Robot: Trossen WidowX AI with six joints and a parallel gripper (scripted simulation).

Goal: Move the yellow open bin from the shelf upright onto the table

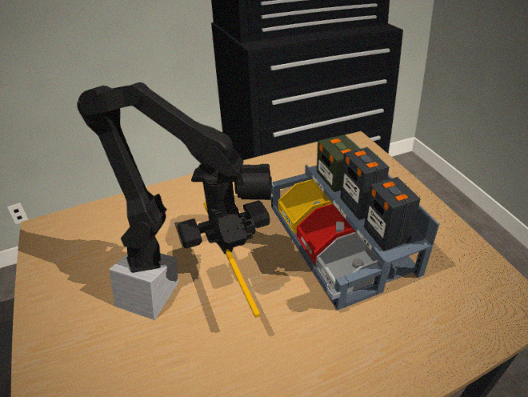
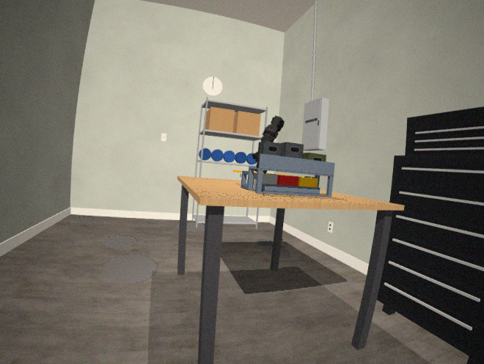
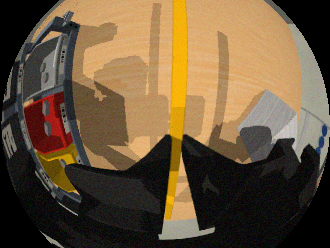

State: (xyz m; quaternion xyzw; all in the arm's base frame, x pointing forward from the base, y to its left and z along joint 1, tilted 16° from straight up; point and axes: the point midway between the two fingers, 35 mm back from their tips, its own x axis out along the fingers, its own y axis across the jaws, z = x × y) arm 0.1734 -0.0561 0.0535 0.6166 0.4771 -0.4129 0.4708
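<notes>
The yellow open bin [image 1: 302,197] [image 2: 308,182] [image 3: 60,174] stands upright in the low front row of the blue-grey shelf [image 1: 426,224] [image 2: 293,161], at the row's far end beside the red bin. A small grey part shows inside it. My gripper [image 1: 226,248] [image 3: 175,139] is shut on a long thin yellow bar [image 1: 244,283] [image 3: 179,60]. It holds the bar level above the table, between the robot base and the shelf, away from the bin. In the exterior view the fingers are hidden behind the shelf and cases.
A red bin [image 1: 318,224] [image 2: 287,180] [image 3: 37,127] and a grey bin [image 1: 337,256] [image 3: 35,72] share the low row. Two dark cases [image 1: 358,181] [image 1: 384,213] and a green case [image 1: 328,164] stand above and behind. The bar sticks out on both sides of the gripper.
</notes>
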